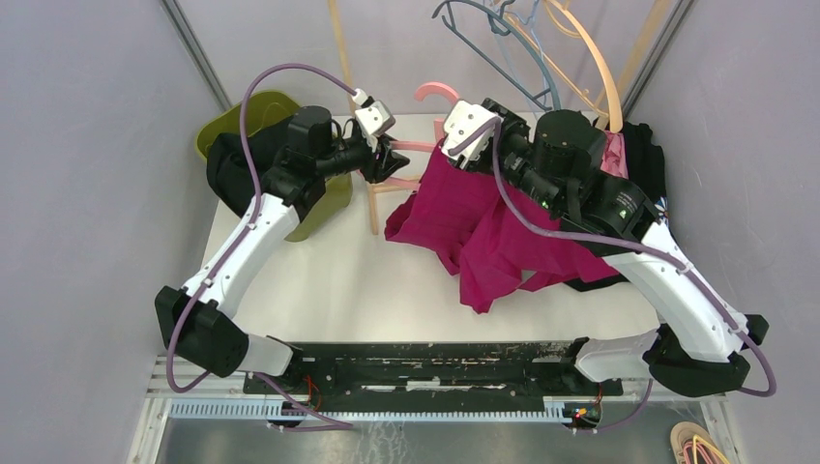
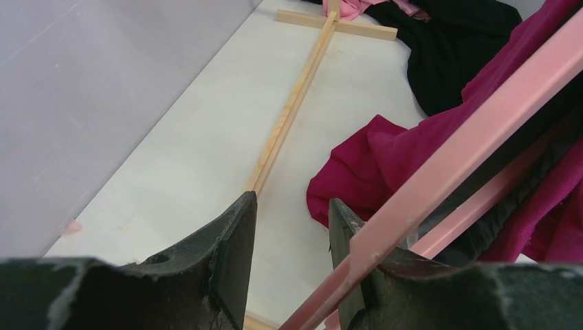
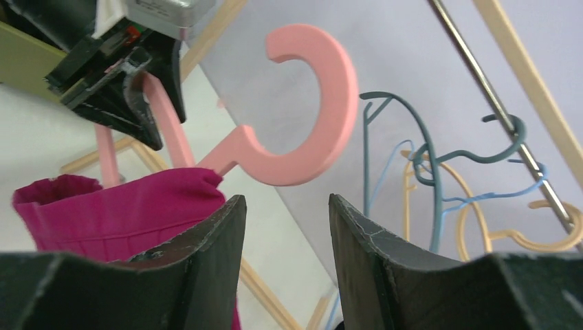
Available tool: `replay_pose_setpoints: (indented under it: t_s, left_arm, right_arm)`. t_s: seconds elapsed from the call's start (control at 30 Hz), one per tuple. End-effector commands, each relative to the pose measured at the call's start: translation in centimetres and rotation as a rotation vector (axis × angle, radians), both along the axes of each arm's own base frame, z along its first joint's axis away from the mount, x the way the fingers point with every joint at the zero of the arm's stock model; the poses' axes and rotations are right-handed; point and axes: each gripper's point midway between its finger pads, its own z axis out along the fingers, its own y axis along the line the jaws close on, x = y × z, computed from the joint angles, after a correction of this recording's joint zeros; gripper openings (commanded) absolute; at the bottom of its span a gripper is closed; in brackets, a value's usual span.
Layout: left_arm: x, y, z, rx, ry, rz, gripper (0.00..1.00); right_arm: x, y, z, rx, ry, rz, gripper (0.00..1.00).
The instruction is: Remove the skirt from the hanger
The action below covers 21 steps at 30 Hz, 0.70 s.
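A magenta skirt [image 1: 483,232] hangs from a pink hanger [image 1: 437,92] held above the table, its lower folds lying on the tabletop. My left gripper [image 1: 387,162] is closed on the hanger's left arm. In the left wrist view the pink bar [image 2: 467,130] runs between the jaws [image 2: 292,206] and across the right finger, with the skirt [image 2: 385,158] beyond. My right gripper [image 1: 453,155] is at the skirt's waistband, just under the hook. In the right wrist view its jaws [image 3: 285,199] are apart and empty, with the hook [image 3: 323,103] above and the skirt [image 3: 117,206] to the left.
A wooden rack post [image 1: 372,208] stands between the arms, and its base shows in the left wrist view [image 2: 289,117]. A green bin [image 1: 242,121] with dark clothing is at the back left. Black garments [image 1: 643,155] lie at the back right. Several hangers [image 1: 541,48] hang on a rail above.
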Motion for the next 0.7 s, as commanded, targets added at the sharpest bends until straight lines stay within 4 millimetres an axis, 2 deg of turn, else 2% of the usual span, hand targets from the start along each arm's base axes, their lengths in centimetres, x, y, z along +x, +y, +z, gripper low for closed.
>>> replay_pose_setpoints:
  t_s: [0.0,0.27,0.43,0.67]
  left_arm:
    - [-1.3,-0.3,4.8,-0.100,-0.103,-0.033,0.03]
    - [-1.4,-0.4,5.2,-0.103,-0.113,-0.039,0.03]
    - [-1.3,-0.5,5.2,-0.107,-0.114,-0.042,0.03]
    - [-1.4,-0.5,5.6,-0.111,-0.122,-0.043,0.03]
  right_arm:
    - [0.4,-1.4,4.2,0.045,-0.132,-0.065,0.54]
    - [0.9,0.8,5.0,0.126,-0.124,-0.017,0.52]
    - [0.3,1.2,5.8,0.185,-0.108,0.021,0.52]
    - [0.9,2.1,6.1,0.263,-0.110,0.022,0.52]
